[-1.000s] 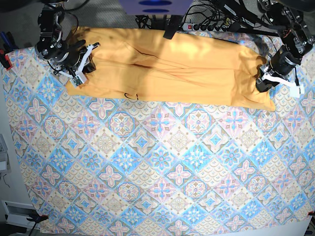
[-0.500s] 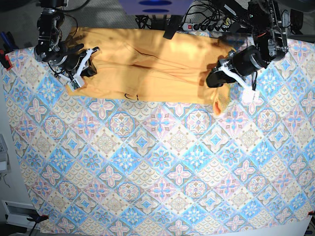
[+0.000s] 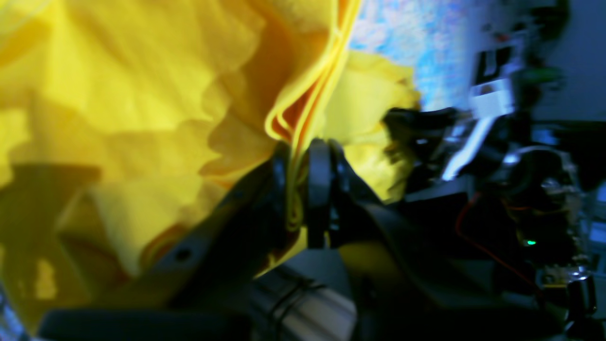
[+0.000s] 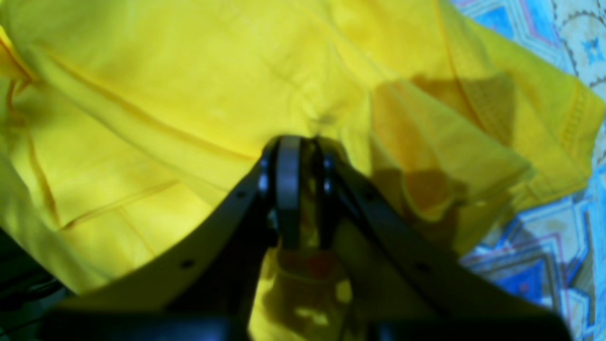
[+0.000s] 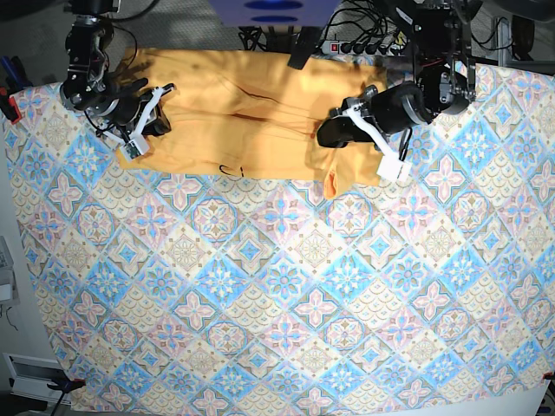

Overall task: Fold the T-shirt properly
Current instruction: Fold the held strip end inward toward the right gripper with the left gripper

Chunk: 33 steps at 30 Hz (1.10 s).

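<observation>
T-shirt (image 5: 251,113) end now dragged inward by left gripper (image 5: 334,134), clamped on hem; right gripper (image 5: 143,121) pinches opposite end; fold half done.

Both arms are black, jointed, with bundled dark cables. The left gripper (image 5: 334,136) and right gripper (image 5: 143,126) carry white brackets beside dark curved jaws with small screw holes. A thin red wire and green light sit behind the left gripper's bracket.
</observation>
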### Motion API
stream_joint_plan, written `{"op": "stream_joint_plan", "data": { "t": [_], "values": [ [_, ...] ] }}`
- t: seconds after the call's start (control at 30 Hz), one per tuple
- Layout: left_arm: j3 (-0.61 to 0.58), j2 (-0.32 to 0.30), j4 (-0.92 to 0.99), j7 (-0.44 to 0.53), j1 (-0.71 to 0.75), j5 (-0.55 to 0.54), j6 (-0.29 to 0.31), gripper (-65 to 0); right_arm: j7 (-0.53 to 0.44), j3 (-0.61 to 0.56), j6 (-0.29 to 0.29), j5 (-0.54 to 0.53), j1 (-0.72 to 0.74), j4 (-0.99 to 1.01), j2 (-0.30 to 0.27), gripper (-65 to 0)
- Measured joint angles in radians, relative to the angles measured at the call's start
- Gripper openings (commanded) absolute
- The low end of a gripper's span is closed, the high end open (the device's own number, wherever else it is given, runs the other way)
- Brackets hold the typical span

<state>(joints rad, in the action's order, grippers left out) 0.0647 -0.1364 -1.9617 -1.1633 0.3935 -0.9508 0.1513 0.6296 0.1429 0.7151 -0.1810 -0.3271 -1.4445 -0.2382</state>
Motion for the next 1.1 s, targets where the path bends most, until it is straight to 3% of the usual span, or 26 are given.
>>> {"op": "stream_joint_plan", "data": {
  "t": [0.27, 0.33, 0.47, 0.57, 0.83, 0.93, 1.1],
  "values": [
    [-0.02, 0.006, 0.032, -0.001, -0.019, -0.008, -0.002, -64.9, 0.0, 0.0, -0.001, 0.0, 0.0, -0.002, 0.0, -59.0],
    [-0.03, 0.005, 0.032, -0.023, -0.024, -0.008, 0.0, -59.7, 0.0, 0.0, -0.001, 0.0, 0.0, -0.002, 0.0, -59.0],
    [-0.033, 0.005, 0.032, -0.065, -0.037, -0.008, 0.003, -41.7, 0.0, 0.0, -0.001, 0.0, 0.0, -0.002, 0.0, -59.0],
    [-0.032, 0.003, 0.032, -0.059, -0.042, -0.012, 0.003, -35.0, 0.0, 0.0, -0.001, 0.0, 0.0, -0.002, 0.0, -59.0],
    [-0.022, -0.028, 0.024, -0.06, -0.044, -0.013, 0.002, -34.1, 0.0, 0.0, -0.001, 0.0, 0.0, -0.002, 0.0, -59.0],
    [0.042, -0.024, -0.004, -0.06, -0.036, -0.022, 0.004, -34.1, 0.002, 0.0, -0.001, 0.001, 0.001, -0.003, 0.0, -59.0],
    [0.132, -0.095, -0.004, -0.063, -0.032, -0.014, 0.003, -33.8, 0.009, 0.0, 0.0, 0.002, 0.007, -0.003, 0.0, -59.0]
  ]
}}
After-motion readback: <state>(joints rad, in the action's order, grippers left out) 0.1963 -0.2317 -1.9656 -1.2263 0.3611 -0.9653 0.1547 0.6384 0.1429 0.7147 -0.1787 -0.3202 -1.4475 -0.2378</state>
